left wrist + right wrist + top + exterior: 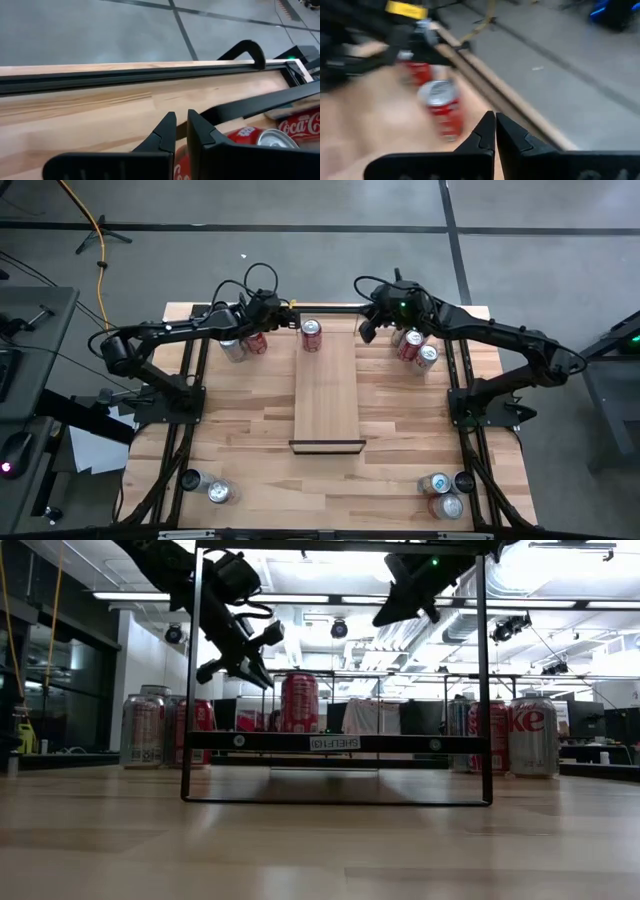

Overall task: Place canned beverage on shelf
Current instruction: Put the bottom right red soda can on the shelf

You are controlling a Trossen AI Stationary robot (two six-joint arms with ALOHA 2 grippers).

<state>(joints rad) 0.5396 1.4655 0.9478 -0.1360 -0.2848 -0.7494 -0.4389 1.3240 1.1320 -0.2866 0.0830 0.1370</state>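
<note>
One shelf (pixel 327 402) runs down the table's middle, a red can (pixel 311 334) upright on its far end. Eleven more cans cluster at the corners. Cans look rigid, smooth, probably slippery; grasp mid-body. Left gripper (pixel 287 307) and right gripper (pixel 366 332) hover clenched, empty.

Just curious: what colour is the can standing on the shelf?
Red can, clearest in the low view.
</note>
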